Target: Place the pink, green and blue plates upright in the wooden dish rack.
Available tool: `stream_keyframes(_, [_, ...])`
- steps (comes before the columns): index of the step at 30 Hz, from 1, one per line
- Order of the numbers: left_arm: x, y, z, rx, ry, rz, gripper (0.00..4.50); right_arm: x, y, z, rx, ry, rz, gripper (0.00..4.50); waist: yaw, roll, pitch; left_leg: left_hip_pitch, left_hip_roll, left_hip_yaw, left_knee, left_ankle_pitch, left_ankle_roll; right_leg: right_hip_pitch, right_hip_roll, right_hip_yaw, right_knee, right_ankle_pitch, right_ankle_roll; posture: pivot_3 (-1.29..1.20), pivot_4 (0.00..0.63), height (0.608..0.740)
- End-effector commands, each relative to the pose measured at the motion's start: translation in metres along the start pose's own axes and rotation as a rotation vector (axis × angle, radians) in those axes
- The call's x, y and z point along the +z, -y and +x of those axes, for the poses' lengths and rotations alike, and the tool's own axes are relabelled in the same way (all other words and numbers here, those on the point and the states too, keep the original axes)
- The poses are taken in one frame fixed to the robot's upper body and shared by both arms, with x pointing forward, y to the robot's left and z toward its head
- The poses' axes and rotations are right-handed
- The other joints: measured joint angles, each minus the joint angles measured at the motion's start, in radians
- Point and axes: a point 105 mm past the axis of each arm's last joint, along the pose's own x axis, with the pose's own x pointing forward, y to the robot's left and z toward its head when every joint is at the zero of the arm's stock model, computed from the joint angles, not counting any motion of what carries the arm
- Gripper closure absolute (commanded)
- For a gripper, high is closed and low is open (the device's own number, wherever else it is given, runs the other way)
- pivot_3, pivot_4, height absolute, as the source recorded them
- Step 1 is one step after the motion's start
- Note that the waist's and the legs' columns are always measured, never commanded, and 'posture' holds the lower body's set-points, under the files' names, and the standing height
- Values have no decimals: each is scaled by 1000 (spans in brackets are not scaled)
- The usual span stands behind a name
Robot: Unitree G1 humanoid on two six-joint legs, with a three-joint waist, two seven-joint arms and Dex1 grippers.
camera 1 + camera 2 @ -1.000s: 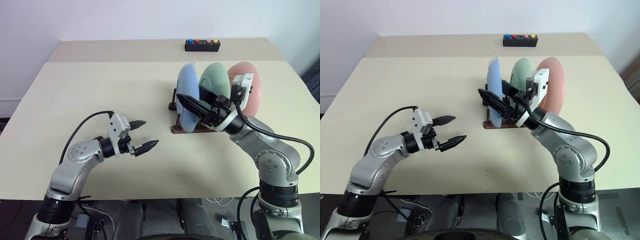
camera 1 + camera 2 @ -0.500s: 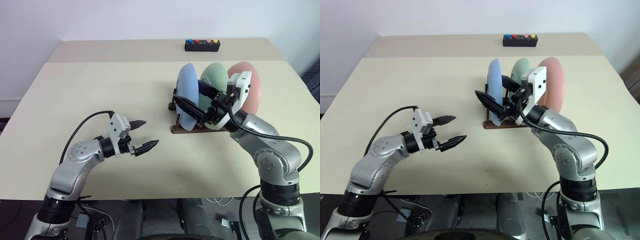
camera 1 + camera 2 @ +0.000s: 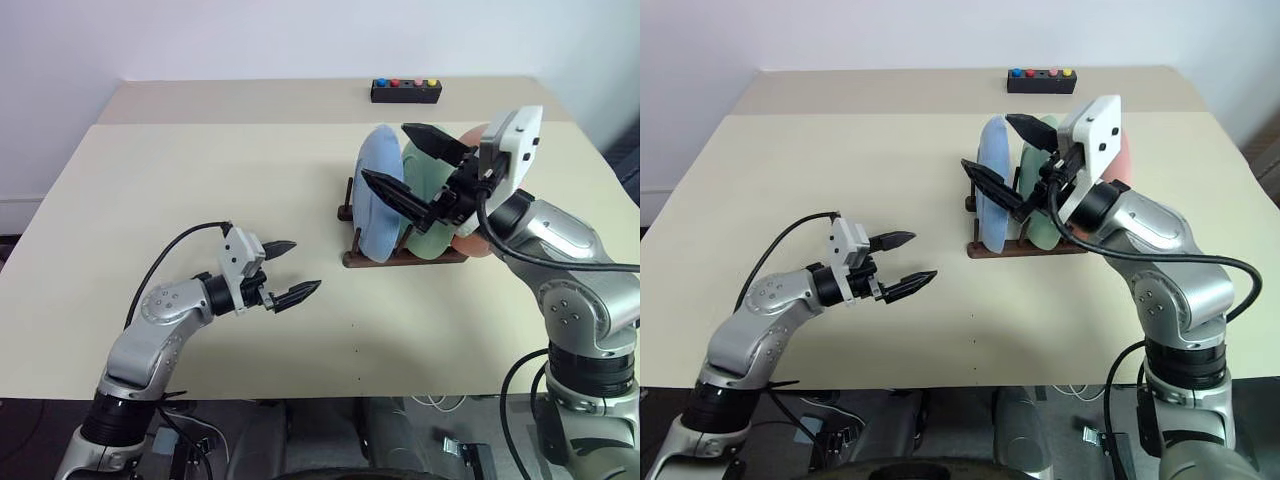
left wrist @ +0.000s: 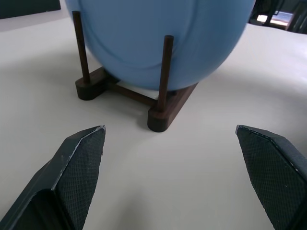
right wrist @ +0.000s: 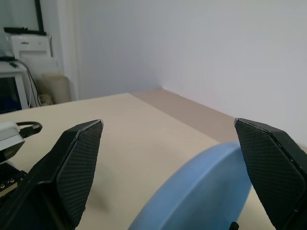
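the left jaws (image 3: 286, 268) hung just above the beige table (image 3: 200, 180), level, their two black fingertips (image 3: 303, 290) spread wide apart with nothing between them. they pointed across bare tabletop toward the wooden dish rack (image 3: 400, 258), which stood well apart from them, ahead and to their right. from the left wrist view, the rack's near end sat straight ahead of the open jaws (image 4: 170, 143), two dark pegs (image 4: 166, 72) rising in front of the blue plate (image 4: 163, 38).

the blue plate (image 3: 380, 205) stood upright in the slot of the rack nearest the left jaws. just behind it the green plate (image 3: 435, 215) stood upright too, and past that the pink plate (image 3: 470, 240) showed as a sliver, mostly hidden by the right arm, so its seat in the rack could not be judged.

the right jaws (image 3: 405, 165) were raised above the rack, also spread wide and empty. one finger (image 3: 395, 195) lay across the face of the blue plate as seen from the head camera; the other pointed out over the plates' top edges; whether either touched a plate could not be told. in the right wrist view the blue plate's rim (image 5: 201, 191) curved below and between the parted fingers.

far beyond both jaws, at the back edge of the table, sat a black box with coloured buttons (image 3: 405, 91).
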Motion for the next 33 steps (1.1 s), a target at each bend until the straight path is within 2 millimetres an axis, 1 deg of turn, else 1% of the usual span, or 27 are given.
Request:
stream_keyframes(1, [8, 4, 5, -26, 37, 34, 0, 11, -5, -5, 11, 22, -61, 27, 0, 0, 0, 0, 0, 0, 0, 0, 0, 0, 0, 0, 0, 0, 0, 0, 150, 740])
stream_keyframes(4, [8, 6, 10, -35, 43, 32, 0, 12, -1, -11, 0, 10, -88, 27, 1, 0, 0, 0, 0, 0, 0, 0, 0, 0, 0, 0, 0, 0, 0, 0, 150, 740])
stream_keyframes(8, [9, 6, 11, -33, 52, 35, 0, 21, 7, -19, -19, 20, -149, 27, 2, 0, 0, 0, 0, 0, 0, 0, 0, 0, 0, 0, 0, 0, 0, 0, 150, 740])
stream_keyframes(9, [9, 3, 10, -24, 54, 40, 0, 26, 10, -24, -24, 23, -173, 27, 2, 0, 0, 0, 0, 0, 0, 0, 0, 0, 0, 0, 0, 0, 0, 0, 150, 740])
stream_keyframes(11, [8, -10, 1, 22, 46, 56, 0, 35, 23, -46, -59, 14, -233, 27, 7, 0, 0, 0, 0, 0, 0, 0, 0, 0, 0, 0, 0, 0, 0, 0, 150, 740])
stream_keyframes(13, [8, -14, -1, 45, 40, 65, 0, 38, 32, -61, -83, -1, -257, 27, 6, 0, 0, 0, 0, 0, 0, 0, 0, 1, 0, 0, -1, 0, 0, 0, 150, 740])
stream_keyframes(14, [6, -19, -5, 61, 33, 71, 0, 36, 37, -72, -106, -35, -272, 27, 6, 0, 0, 0, 0, 0, 0, 0, 0, 1, 0, 0, -1, 0, 0, 0, 150, 740])
stream_keyframes(16, [2, -29, -15, 101, 11, 84, 0, 28, 48, -104, -151, -125, -280, 27, 9, -1, 0, 0, 0, 0, 0, 0, 1, 1, 0, 0, -2, 0, 0, 0, 150, 740])
stream_keyframes(17, [1, -32, -16, 112, 5, 89, 0, 27, 51, -115, -164, -153, -280, 27, 8, -1, 0, 0, 0, 0, 0, 0, 1, 2, 0, 0, -2, 0, 0, 0, 150, 740])
stream_keyframes(20, [-6, -44, -27, 154, -25, 95, 0, 17, 70, -160, -306, -223, -257, 27, 6, 0, 0, 0, 0, 1, 1, -1, 1, 2, 0, 0, -2, 0, 0, 0, 150, 740])
stream_keyframes(21, [-9, -48, -30, 164, -33, 93, 0, 12, 73, -172, -332, -246, -246, 27, 6, 0, 0, 1, 0, 2, 1, -1, 1, 2, 0, 0, -2, 0, 0, 0, 150, 740])
stream_keyframes(22, [-11, -49, -30, 168, -36, 92, 0, 10, 74, -179, -340, -259, -239, 27, 3, 0, 0, 1, 0, 2, 1, -1, 1, 3, 0, 0, -2, -1, 0, 0, 150, 740])
stream_keyframes(25, [-24, -55, -36, 178, -85, 100, 0, -10, 72, -209, -402, -316, -162, 27, 2, 0, 0, 2, 0, 2, 1, -1, 1, 3, 0, 1, -1, -2, -2, 0, 150, 740])
stream_keyframes(28, [-29, -58, -36, 186, -88, 91, 0, -32, 69, -228, -442, -368, -119, 27, 3, 0, 0, 2, 0, 2, 1, -1, 1, 3, 0, 1, -2, -1, -2, 0, 150, 740])
stream_keyframes(30, [-30, -59, -36, 187, -86, 87, 0, -42, 67, -234, -454, -392, -112, 27, 2, 1, 0, 2, 0, 3, 2, -1, 1, 3, 0, 1, -2, -2, -2, 0, 150, 740])
stream_keyframes(33, [-32, -57, -33, 180, -86, 88, 0, -58, 62, -237, -462, -416, -84, 27, 1, 1, 0, 2, 0, 3, 1, -1, 1, 3, 0, 1, -1, -2, -2, 0, 150, 740])
